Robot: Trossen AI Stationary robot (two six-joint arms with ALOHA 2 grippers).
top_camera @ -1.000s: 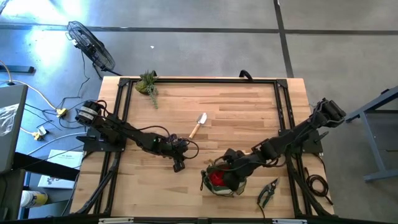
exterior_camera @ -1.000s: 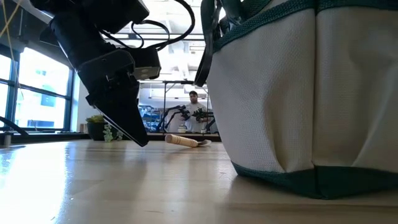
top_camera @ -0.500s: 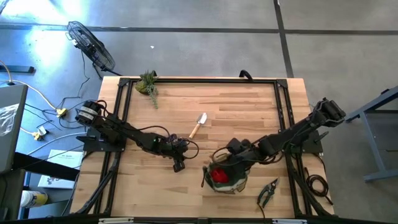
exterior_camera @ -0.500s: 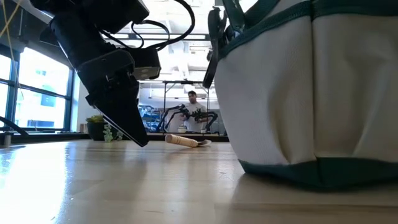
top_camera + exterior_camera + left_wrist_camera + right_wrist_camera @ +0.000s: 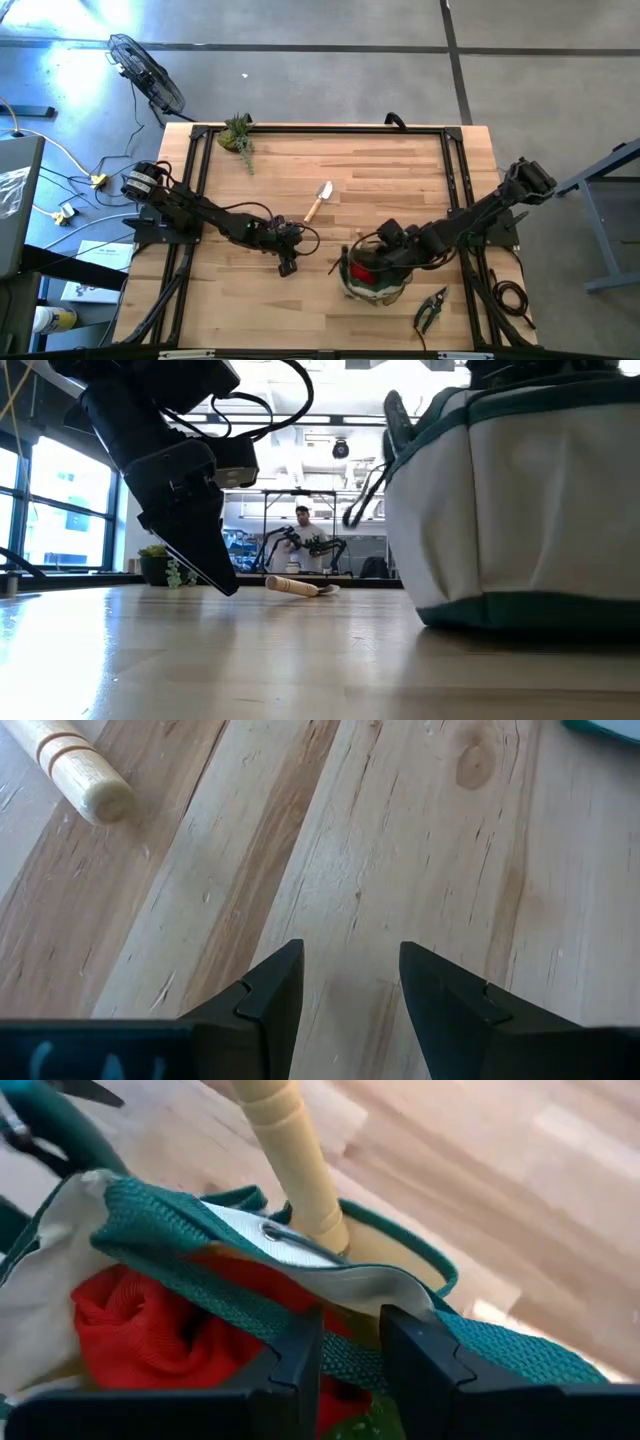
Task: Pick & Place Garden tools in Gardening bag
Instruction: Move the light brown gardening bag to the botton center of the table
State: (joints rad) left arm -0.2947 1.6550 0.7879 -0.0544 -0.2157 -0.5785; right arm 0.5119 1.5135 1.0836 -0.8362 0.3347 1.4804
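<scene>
The right gripper (image 5: 345,1335) is closed on the green webbing rim of the gardening bag (image 5: 180,1240), its two fingers pinching the strap, and nothing else is in its hold. Over the last second the bag has slid across the table with it, away from the left arm and back toward the right arm's own base; in the low view its pale side has drawn off to the side and now shows less. So this looks like a repositioning of the bag, not a pick. Right under the gripper, inside the bag, lie the red glove (image 5: 130,1320) and a wooden handle (image 5: 285,1150) standing out past the rim, so part of the job is done. The left gripper (image 5: 350,965) hangs low over bare wood, jaws parted and empty, well apart from the bag. The trowel (image 5: 318,200) lies beyond it, handle end nearest, and the pruning shears (image 5: 432,310) lie just beside the bag on the right gripper's near side: both are yet to go in, and the bag probably now sits handier for the shears
</scene>
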